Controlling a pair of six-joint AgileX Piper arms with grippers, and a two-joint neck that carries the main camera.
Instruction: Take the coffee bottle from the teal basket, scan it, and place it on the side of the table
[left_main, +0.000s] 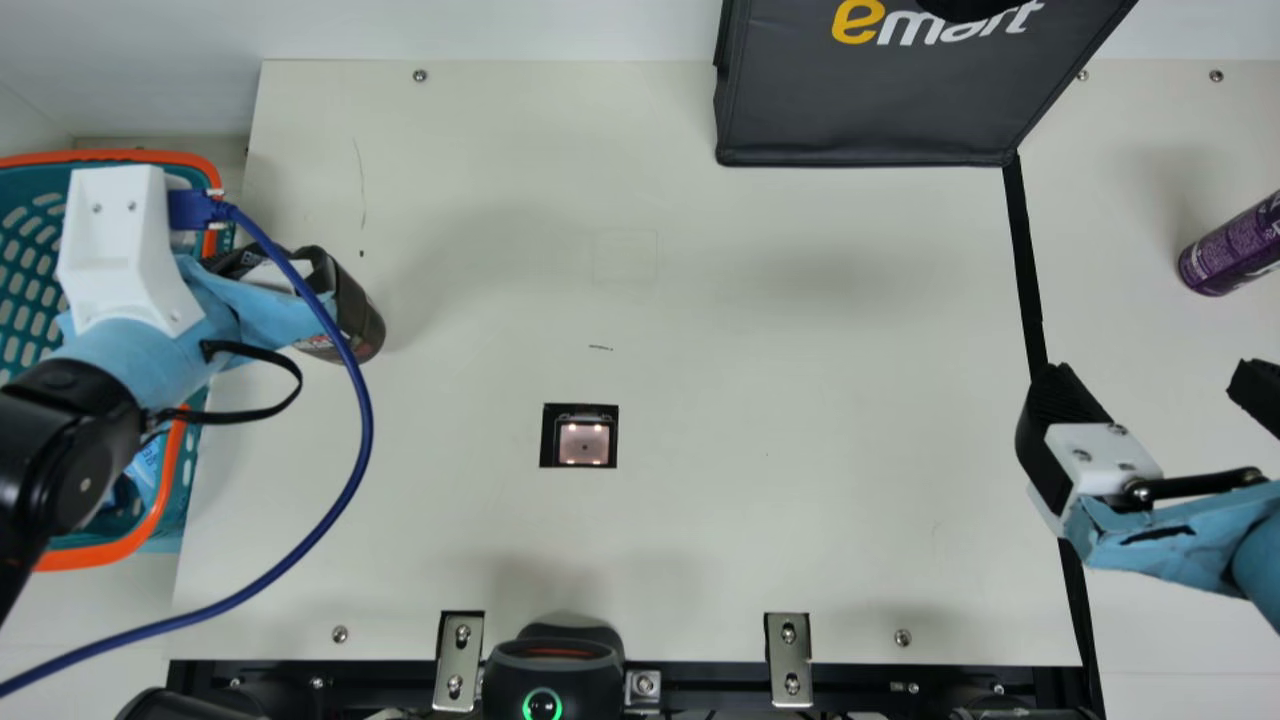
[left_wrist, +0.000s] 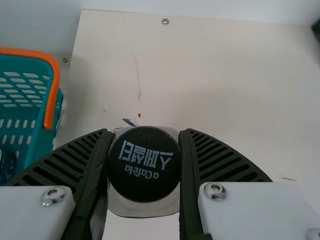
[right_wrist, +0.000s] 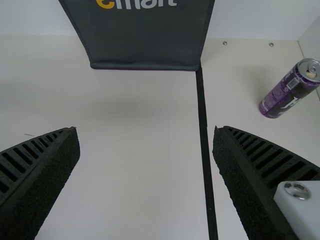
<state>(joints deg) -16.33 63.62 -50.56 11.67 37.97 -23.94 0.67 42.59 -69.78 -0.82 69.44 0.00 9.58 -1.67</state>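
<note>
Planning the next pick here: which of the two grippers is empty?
The right gripper: its fingers stand wide apart with nothing between them, while the left gripper is closed on the black-capped coffee bottle.

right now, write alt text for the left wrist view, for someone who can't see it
The left hand grips the coffee bottle between two black ribbed fingers, its black cap facing the camera. Beyond it are the cream table and part of an orange-rimmed teal basket.
</note>
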